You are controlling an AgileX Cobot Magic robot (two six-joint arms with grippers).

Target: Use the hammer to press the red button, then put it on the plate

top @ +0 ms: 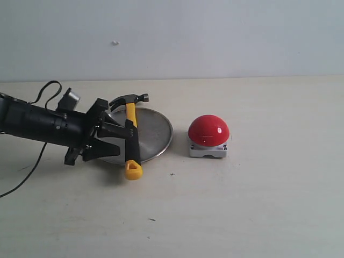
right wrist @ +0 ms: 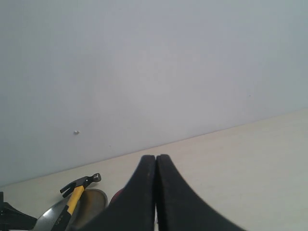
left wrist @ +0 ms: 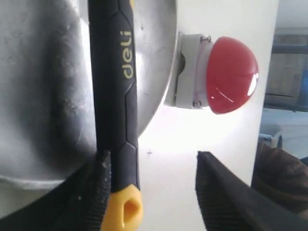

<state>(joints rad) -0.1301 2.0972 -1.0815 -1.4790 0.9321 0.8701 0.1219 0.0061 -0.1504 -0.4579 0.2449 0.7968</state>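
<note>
1. Currently the left claw (top: 122,137) is spread wide and grips nothing. The hammer (top: 131,141) handle lies beyond its fingertips.
2. Left wrist view: one finger (left wrist: 96,192) sits right against the black grip, though actual contact cannot be confirmed. The other finger (left wrist: 219,192) stands well clear of it, over bare desk (left wrist: 163,144).
3. The hammer lies across the plate (top: 155,131). Its dark head is past the far rim and its yellow looped end is beyond the near rim, over the desk.
4. The red button (top: 208,129) sits on its grey-white base just beside the plate, apart from the hammer.
5. The right claw (right wrist: 155,160) is pressed together with nothing between its fingers. It appears only in its own wrist view, not in the exterior view.
6. Only the left wrist view clearly shows the "deli" lettering on the grip. The right wrist view shows the hammer head and the plate rim small, at a distance.
</note>
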